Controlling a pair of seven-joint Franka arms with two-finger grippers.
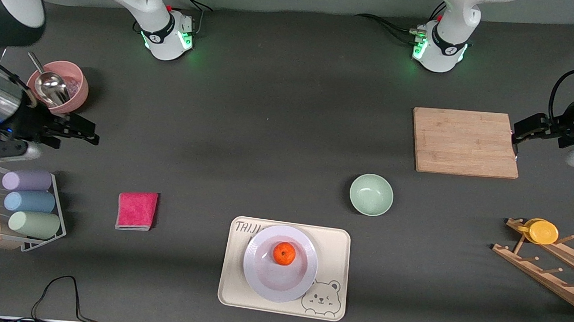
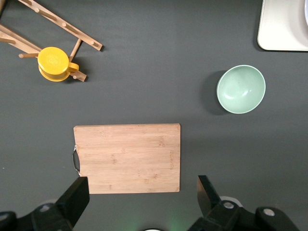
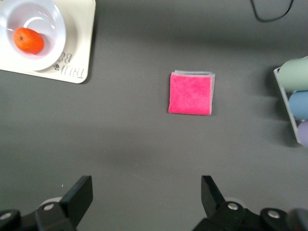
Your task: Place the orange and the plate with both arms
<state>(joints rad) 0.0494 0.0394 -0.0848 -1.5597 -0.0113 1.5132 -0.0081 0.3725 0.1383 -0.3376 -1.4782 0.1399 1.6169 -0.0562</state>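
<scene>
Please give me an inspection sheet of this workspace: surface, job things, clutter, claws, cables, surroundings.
Surface: dark grey table, no spills seen.
Job things: orange in plate, plate on cream bear tray.
Clutter: green bowl, cutting board, pink cloth, pink bowl with scoop, cup rack, wooden rack with yellow dish.
Claws: left claw open over cutting board; right claw open over bare table; left waits, right moves.
Cables: black cable at table edge.
Surroundings: nothing seen.
</scene>
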